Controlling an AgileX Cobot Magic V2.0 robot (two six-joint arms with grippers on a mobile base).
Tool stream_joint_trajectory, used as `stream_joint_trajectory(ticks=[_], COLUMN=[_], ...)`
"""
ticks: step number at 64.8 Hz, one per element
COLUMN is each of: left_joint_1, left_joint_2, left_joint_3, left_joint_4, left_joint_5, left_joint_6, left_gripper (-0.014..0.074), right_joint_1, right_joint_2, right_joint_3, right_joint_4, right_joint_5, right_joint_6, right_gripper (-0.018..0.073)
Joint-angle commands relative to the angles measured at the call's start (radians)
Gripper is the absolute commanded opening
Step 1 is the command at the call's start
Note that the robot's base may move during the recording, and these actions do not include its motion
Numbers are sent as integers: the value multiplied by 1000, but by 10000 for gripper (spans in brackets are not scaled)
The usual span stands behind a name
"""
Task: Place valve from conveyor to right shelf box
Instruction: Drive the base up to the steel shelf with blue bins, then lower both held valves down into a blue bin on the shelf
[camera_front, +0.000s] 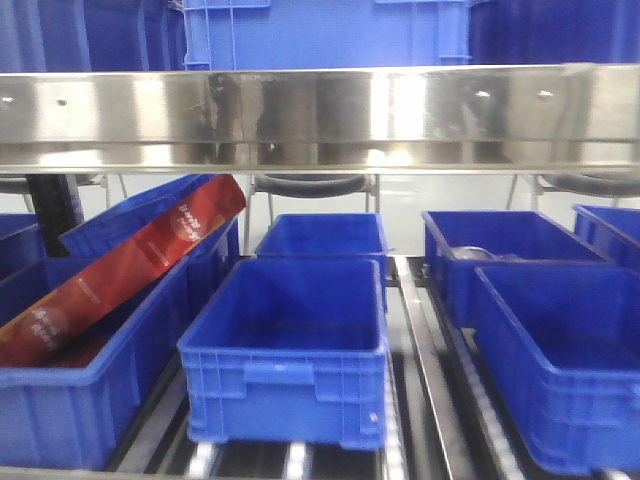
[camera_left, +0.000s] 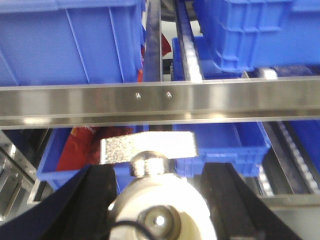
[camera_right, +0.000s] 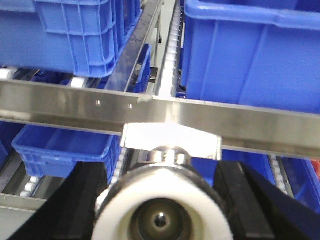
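Right wrist view: at lower centre the right gripper (camera_right: 160, 169) pinches a valve (camera_right: 160, 202) before the steel rail (camera_right: 65, 105). The left gripper (camera_left: 160, 170) likewise pinches a second valve (camera_left: 160, 200). Pickup looks done; release into the lower-right blue box (camera_front: 570, 390) remains.

Bright, even overhead light. The steel shelf rail (camera_front: 320, 115) shows white glare hotspots. Front view is soft, blues oversaturated, dark shadow between the blue bins (camera_front: 290, 350). Wrist views are blurrier: left-wrist valve (camera_left: 160, 210) and right-wrist valve (camera_right: 160, 215) out of focus, tops blown out white.
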Motion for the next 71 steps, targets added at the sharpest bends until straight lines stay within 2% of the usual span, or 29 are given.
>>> stream_joint_trajectory(ticks=[1, 71], left_joint_1=[-7, -7], left_joint_2=[-7, -7], left_joint_3=[-7, -7], left_joint_4=[-4, -4], left_joint_5=[-49, -49], left_joint_6=[-5, -5], left_gripper=[-111, -111], right_joint_1=[-2, -2], right_joint_2=[-7, -7], right_joint_3=[-9, -9], right_joint_4=[-6, -6], right_joint_5=[-71, -106], right_joint_6=[-3, -3], right_gripper=[-153, -153])
